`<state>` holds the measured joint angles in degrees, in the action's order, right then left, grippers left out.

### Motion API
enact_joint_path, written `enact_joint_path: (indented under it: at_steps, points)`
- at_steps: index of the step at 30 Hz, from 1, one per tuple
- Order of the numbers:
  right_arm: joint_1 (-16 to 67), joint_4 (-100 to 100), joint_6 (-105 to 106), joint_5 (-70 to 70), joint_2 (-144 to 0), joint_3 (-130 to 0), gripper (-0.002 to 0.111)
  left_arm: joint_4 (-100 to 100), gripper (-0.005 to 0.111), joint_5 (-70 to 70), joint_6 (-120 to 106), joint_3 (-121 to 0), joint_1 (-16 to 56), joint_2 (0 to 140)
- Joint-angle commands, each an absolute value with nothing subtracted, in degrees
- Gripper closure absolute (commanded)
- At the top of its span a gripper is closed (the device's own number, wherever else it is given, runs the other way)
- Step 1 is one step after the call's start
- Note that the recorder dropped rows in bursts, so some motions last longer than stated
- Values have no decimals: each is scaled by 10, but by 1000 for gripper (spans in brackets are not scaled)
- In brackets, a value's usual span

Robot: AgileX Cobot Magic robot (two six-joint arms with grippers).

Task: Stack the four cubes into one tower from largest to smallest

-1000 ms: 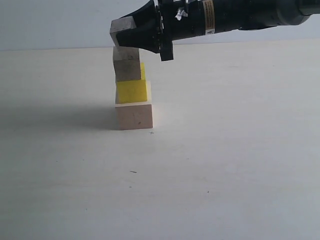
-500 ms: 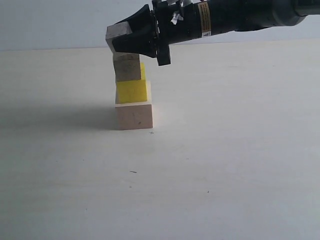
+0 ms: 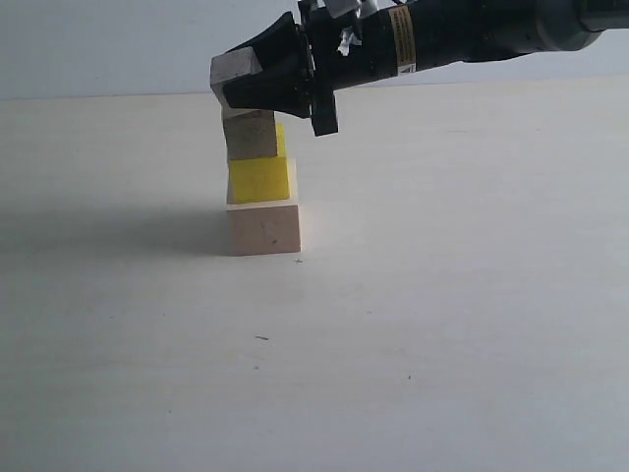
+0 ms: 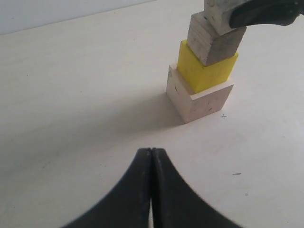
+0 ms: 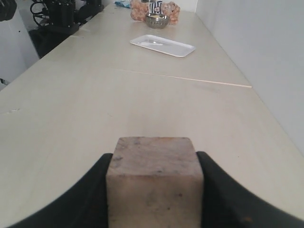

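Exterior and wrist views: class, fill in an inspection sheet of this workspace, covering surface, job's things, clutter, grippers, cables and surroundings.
Surface: pale table, a few dark specks.
Job's things: large pale cube at the bottom, yellow cube on it, smaller pale cube on that; smallest cube directly above, contact with the cube below cannot be told.
Clutter: white tray, metal bowl and plush toys far along the table.
Grippers: right gripper shut on the smallest cube; left gripper shut, empty, apart from the cubes.
Cables: dark loops by the equipment, possibly cables.
Surroundings: pale wall; dark equipment beside the table.
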<state>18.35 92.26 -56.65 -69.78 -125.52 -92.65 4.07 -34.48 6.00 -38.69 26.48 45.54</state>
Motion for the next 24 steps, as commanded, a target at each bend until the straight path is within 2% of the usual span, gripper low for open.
enact_joint_path:
  at_steps: [1, 24]
  points:
    - [183, 904, -555, -700, -1248, -931, 108, 43, 107, -336, 64, -385, 266, 457]
    - [183, 934, -596, -700, -1265, -966, 108, 41, 107, -336, 64, -385, 266, 457]
